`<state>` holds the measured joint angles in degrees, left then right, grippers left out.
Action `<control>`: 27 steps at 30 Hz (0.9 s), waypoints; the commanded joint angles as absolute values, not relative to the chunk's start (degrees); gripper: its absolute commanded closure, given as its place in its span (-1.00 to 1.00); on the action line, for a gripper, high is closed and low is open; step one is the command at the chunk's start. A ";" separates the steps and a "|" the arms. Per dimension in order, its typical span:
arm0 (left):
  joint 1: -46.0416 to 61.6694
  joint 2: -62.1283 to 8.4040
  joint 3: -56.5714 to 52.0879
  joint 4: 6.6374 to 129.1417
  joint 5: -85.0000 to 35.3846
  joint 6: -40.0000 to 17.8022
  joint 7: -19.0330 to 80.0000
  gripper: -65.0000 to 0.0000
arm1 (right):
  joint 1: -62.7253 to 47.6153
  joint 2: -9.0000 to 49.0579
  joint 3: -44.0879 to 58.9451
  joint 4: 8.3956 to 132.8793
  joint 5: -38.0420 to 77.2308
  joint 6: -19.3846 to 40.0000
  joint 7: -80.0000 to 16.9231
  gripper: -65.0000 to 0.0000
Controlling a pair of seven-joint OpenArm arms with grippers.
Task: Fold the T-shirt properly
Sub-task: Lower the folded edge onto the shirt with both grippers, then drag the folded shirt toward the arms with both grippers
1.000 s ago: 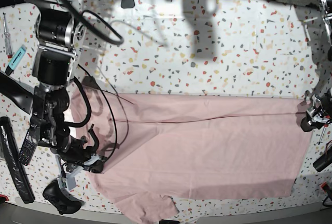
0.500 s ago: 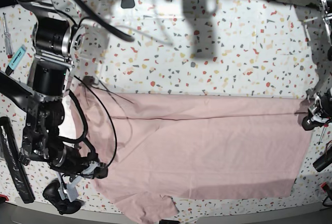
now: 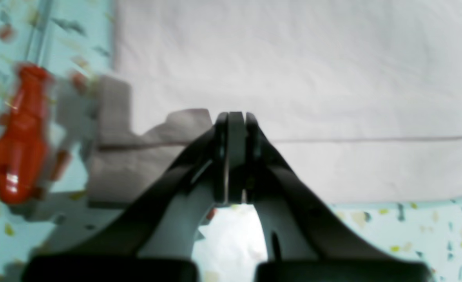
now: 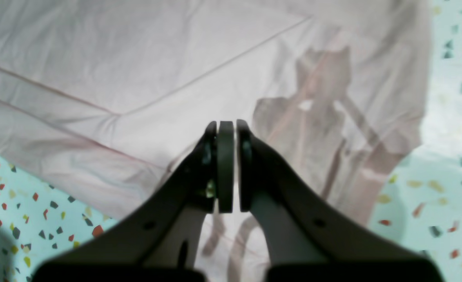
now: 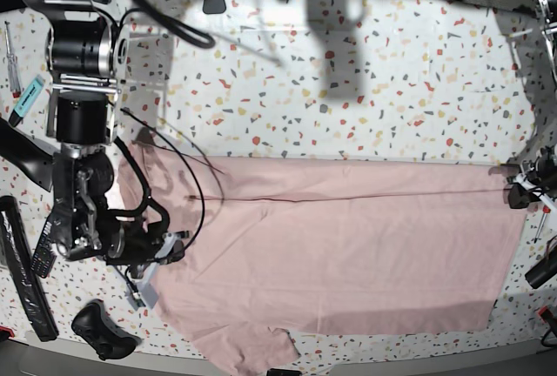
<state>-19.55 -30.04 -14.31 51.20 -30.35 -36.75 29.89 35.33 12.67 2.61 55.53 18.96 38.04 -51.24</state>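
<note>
A: The T-shirt [image 5: 348, 254] is a plain pale pink all over, with one thin darker line running across it near the top edge. In both wrist views it washes out almost to white.

B: And the table [image 5: 348, 89]?

A: White, flecked with red, yellow, grey and black chips like terrazzo. The wrist cameras tint it pale blue-green.

B: The grippers?

A: Left gripper [image 3: 234, 156] and right gripper [image 4: 225, 164] are both black.

B: That blurred thing in the left wrist view?

A: An orange-red handle [image 3: 21, 133], possibly a screwdriver's; too soft to tell.
</note>
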 commanded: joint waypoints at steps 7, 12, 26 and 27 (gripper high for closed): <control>-20.95 -29.93 -14.50 52.07 -28.86 -36.82 26.00 1.00 | 31.00 12.97 2.76 56.66 16.45 39.13 -45.15 1.00; -20.93 -26.59 -14.50 51.70 -26.33 -35.18 25.28 1.00 | 27.16 12.84 2.76 56.66 16.45 39.09 -44.12 1.00; -12.12 -27.07 -11.16 52.14 -24.49 -35.59 26.09 1.00 | 17.26 16.53 2.76 59.05 17.39 39.05 -43.68 1.00; -10.28 -27.42 -11.14 54.26 -24.77 -35.59 26.09 1.00 | 16.08 17.21 2.76 60.49 18.44 39.07 -43.72 1.00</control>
<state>-9.80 -26.44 -11.03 54.04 -25.50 -35.64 24.62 15.73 16.56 2.63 60.10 19.38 38.92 -42.33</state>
